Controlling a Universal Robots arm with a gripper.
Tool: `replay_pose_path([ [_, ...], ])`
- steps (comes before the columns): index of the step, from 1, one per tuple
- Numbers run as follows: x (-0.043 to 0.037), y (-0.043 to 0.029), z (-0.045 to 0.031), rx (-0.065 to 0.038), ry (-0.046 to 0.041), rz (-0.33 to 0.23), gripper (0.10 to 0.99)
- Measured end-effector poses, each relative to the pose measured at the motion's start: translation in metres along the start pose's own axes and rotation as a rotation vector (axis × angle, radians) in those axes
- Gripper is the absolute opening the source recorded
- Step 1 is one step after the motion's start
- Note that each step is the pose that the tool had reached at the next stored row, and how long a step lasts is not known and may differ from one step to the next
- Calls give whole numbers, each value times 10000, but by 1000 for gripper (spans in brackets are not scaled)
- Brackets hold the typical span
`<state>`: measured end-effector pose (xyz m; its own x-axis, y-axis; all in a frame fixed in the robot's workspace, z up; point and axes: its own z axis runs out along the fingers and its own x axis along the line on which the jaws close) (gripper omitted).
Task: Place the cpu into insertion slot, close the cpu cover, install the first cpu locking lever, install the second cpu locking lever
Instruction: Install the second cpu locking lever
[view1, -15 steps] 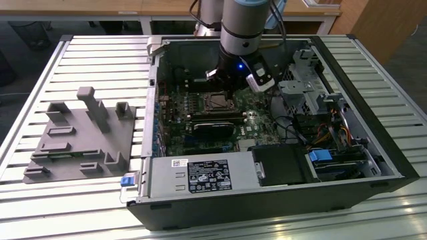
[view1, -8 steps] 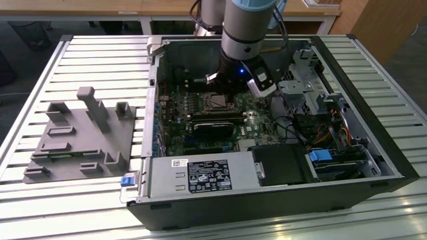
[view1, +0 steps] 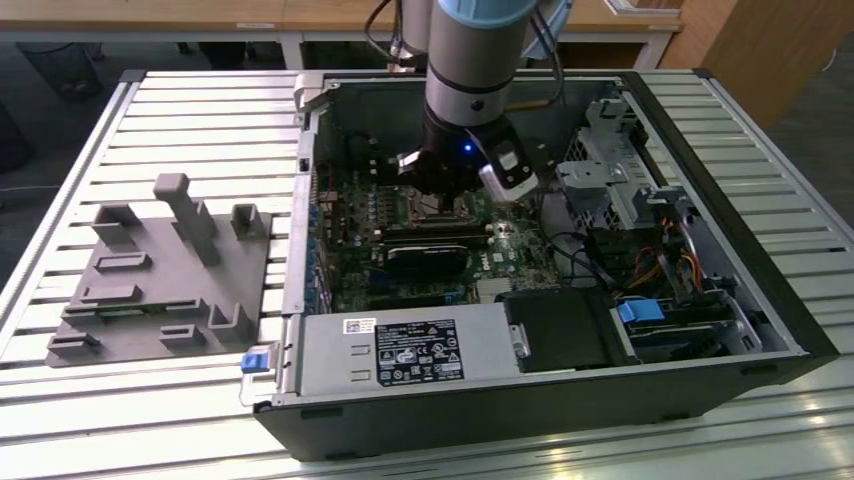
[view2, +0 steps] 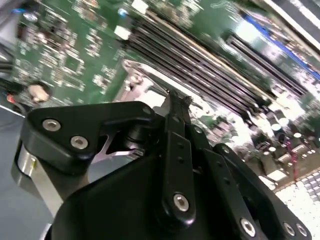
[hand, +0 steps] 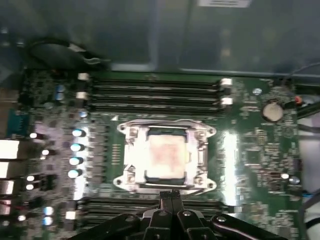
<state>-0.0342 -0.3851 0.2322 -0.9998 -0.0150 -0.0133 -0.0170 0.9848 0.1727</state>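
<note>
**Chip seated, frame down, fingers closed at the socket's edge**

The cpu (hand: 164, 159) lies flat in the insertion slot (hand: 146, 176), its pale face showing through the window of the cpu cover (hand: 200, 152), which appears to be lowered over it. The silvery frame sits between two banks of long black memory slots (hand: 155, 90) on the green motherboard (hand: 260, 150).

The gripper (hand: 172, 194) hangs just beside the frame's near edge, its two fingertips pressed together with nothing between them. In the second wrist view the same closed tip (view2: 176, 100) stands close over the metal frame (view2: 145, 82). Whether it touches a locking lever there is hard to say; glare washes out the thin wires along the edge.

In the exterior view the arm (view1: 470, 70) reaches down into the open computer case (view1: 747, 330), the tool head low over the board, with the grey power supply box (view1: 400, 350) in front of it.

The risks, as I judge them: a closed tip pushing sideways could slip off a thin lever and scrape the board or a neighbouring memory slot. If the cover is not fully down, forcing a lever could bend the frame or load the chip unevenly. Pressing too deep could flex the board.
</note>
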Motion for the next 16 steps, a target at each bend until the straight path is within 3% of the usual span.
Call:
replay_pose_path([
  [4,133,-9,3,-18,0,1,106],
  [6,168,-14,16,-74,-1,4,106],
  [9,188,-24,50,-148,-4,3,106],
  [16,214,-66,156,-186,-2,3,106],
])
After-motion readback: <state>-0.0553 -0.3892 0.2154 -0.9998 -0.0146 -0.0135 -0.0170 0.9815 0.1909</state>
